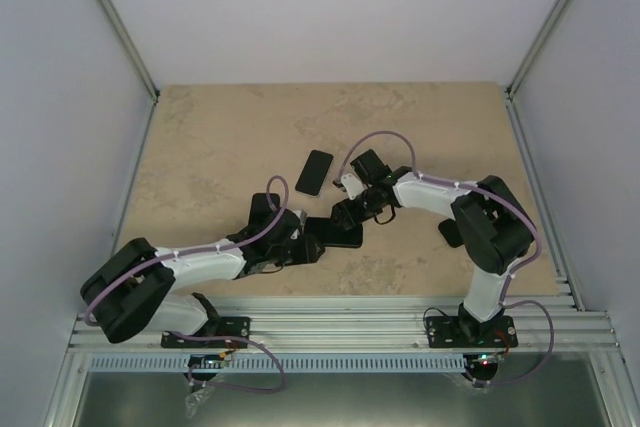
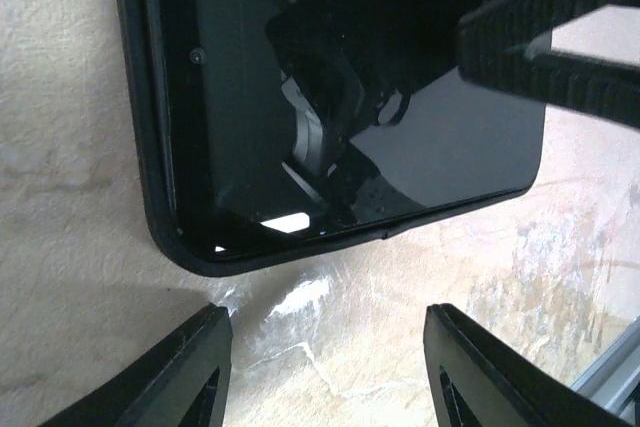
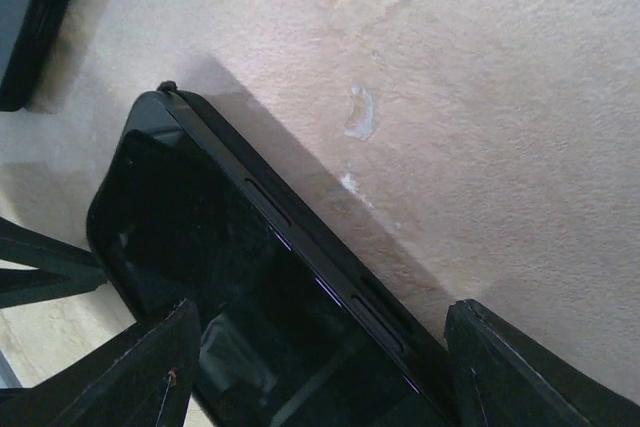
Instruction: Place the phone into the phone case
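- Face up with its glossy screen showing, the phone, inside the matte rim of the phone case; whether fully snapped in, cannot tell.
- Flat on the table, near the middle and a little toward the near edge, between the two grippers.
- Unclenched left gripper: jaws parted over bare table just off the near long edge of the cased phone, by its left corner, gripping nothing.
- Unclenched right gripper too: jaws spread wide astride the other end of the phone, side buttons in view along the edge; contact with the pads not clear.
- One of the right fingers hanging above the screen in the left wrist view.
- Farther back on the table, a second black slab, lying flat, apart from the cased phone and from both grippers.
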Controlling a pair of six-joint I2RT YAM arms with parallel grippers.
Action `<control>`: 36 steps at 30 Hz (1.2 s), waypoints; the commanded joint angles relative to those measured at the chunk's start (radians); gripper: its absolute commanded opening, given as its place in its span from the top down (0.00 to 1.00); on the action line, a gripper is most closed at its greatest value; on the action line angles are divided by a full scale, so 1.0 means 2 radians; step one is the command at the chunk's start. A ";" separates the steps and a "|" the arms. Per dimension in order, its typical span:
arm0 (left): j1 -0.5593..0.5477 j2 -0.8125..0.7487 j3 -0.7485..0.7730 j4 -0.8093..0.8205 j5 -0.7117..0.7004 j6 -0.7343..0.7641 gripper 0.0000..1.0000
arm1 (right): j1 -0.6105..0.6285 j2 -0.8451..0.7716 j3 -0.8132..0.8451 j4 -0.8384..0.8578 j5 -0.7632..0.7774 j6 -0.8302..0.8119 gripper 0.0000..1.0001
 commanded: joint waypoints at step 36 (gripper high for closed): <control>0.048 0.071 0.088 -0.063 -0.072 0.071 0.43 | 0.065 -0.170 -0.203 0.063 0.022 0.158 0.48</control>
